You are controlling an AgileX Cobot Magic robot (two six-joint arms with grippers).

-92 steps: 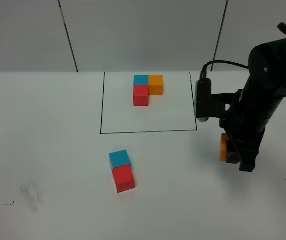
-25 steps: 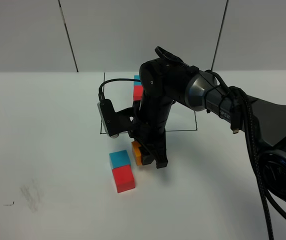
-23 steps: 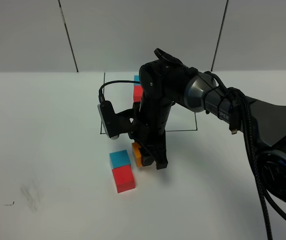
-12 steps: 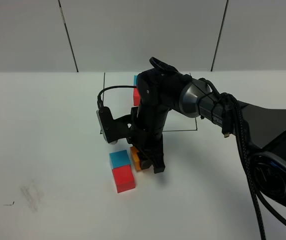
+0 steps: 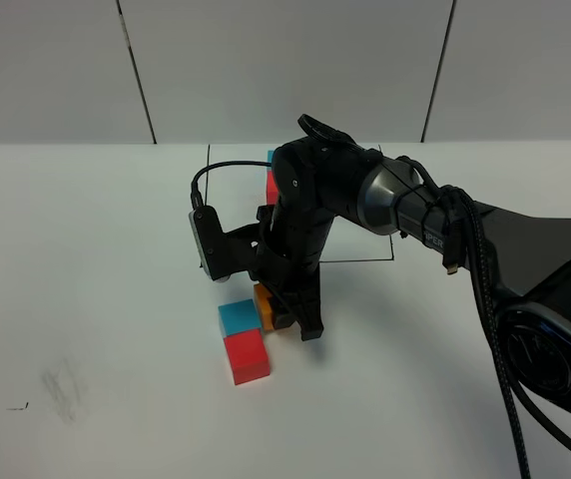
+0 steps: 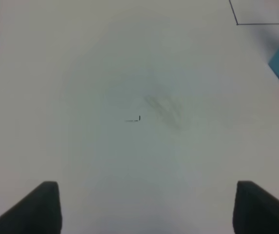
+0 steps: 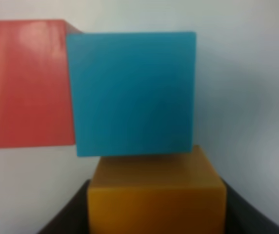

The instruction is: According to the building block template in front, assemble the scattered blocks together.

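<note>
On the white table [image 5: 96, 259], just in front of the black-line rectangle [image 5: 205, 215]: clamps the orange cube [image 5: 265, 305] between the closed fingers of the right gripper [image 5: 287, 317] and holds it against the blue cube [image 5: 238, 317], on that cube's right in the high view, face to face in the wrist view. Cannot tell whether it rests on the table or hangs just above. Finds the red cube [image 5: 248, 357] touching the blue one on the near side, all three in a tight cluster. Hides most of the building block template [image 5: 272, 187] behind the black arm [image 5: 315, 200]; shows only slivers of its red and blue cubes inside the frame. Hangs the left gripper [image 6: 149, 209] well apart from the cluster, fingers spread wide with nothing between them, above bare table near a grey smudge [image 6: 164, 107] and a small black mark [image 6: 137, 118].
</note>
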